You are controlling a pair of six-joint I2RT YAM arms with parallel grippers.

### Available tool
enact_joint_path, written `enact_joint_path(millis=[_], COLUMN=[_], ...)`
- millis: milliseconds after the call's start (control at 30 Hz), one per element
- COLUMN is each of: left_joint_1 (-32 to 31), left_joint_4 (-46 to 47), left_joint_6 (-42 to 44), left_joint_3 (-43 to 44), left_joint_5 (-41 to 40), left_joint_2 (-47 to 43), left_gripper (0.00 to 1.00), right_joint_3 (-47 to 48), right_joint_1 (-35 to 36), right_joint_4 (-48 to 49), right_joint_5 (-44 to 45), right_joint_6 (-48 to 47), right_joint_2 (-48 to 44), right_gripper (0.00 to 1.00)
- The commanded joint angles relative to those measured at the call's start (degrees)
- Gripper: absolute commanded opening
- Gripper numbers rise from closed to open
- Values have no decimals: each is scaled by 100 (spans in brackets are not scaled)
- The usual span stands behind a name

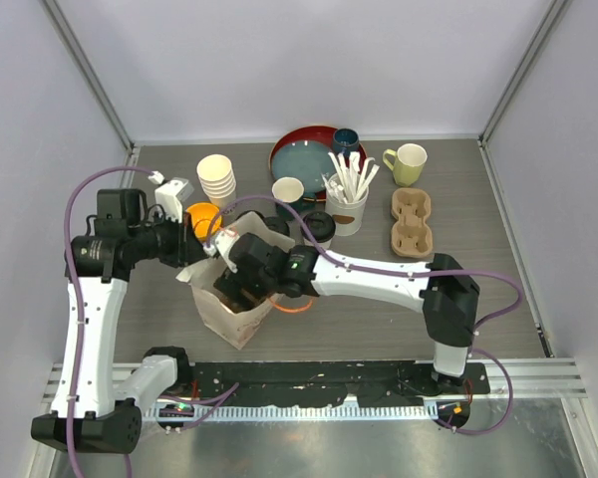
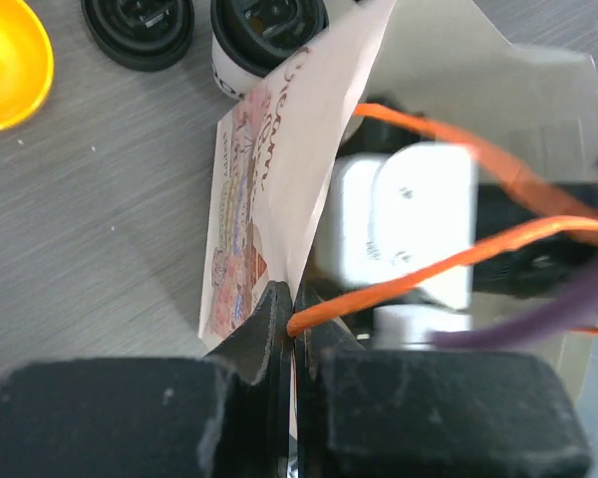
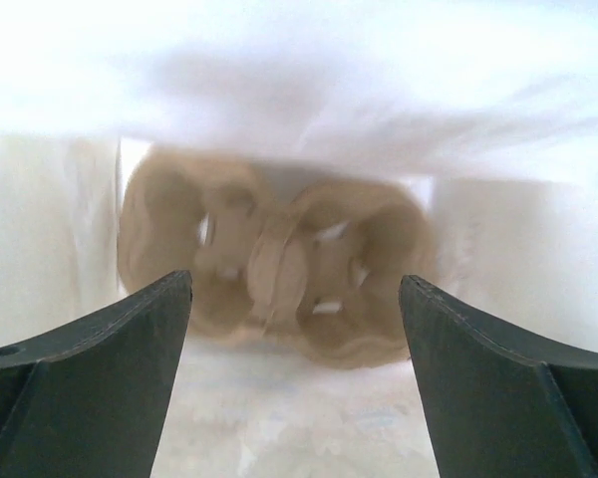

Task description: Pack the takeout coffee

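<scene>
A white paper bag (image 1: pixel 229 324) with orange handles stands open near the table's front left. My left gripper (image 1: pixel 201 257) is shut on the bag's printed rim (image 2: pixel 269 169), pinching the paper between its fingertips (image 2: pixel 279 329). My right gripper (image 1: pixel 244 284) reaches down inside the bag and is open with nothing between its fingers (image 3: pixel 130 339). A brown pulp cup carrier (image 3: pixel 279 269) lies on the bag's floor just past them. A takeout coffee cup with a black lid and a loose black lid are on the table behind the bag; the left wrist view shows them (image 2: pixel 264 30) (image 2: pixel 138 30) beyond the rim.
An orange bowl (image 1: pixel 201 217) sits by the left gripper. Behind are a stack of paper cups (image 1: pixel 216 179), an open cup (image 1: pixel 288 189), a red plate (image 1: pixel 284 149), a teal mug (image 1: pixel 345 141), a cup of stirrers (image 1: pixel 347 199), a yellow-green mug (image 1: pixel 409 162) and a second carrier (image 1: pixel 411 221).
</scene>
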Motion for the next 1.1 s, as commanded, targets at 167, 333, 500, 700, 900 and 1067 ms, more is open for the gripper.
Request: enact_joint_path(millis=[167, 333, 500, 700, 900, 1067], left_joint_1=[-28, -28, -28, -28, -28, -28], left_joint_4=[-355, -337, -319, -328, -425, -583], left_joint_6=[117, 126, 126, 179, 232, 267], left_joint_3=[-50, -15, 12, 47, 91, 161], left_joint_5=[-45, -71, -80, -1, -273, -458], left_joint_2=[2, 11, 28, 37, 37, -24], left_gripper=[0, 0, 0, 0, 0, 0], right_joint_3=[98, 115, 71, 27, 53, 106], right_joint_1=[-105, -114, -105, -105, -114, -149], right_joint_4=[1612, 1472, 1472, 1454, 1489, 1446], right_joint_5=[-350, -298, -552, -1060, -1326, -1045], right_joint_6=[340, 252, 173, -2, -29, 67], right_joint_2=[-1057, -1066, -1320, -1583, -1935, -2506], right_gripper=[90, 90, 90, 90, 89, 90])
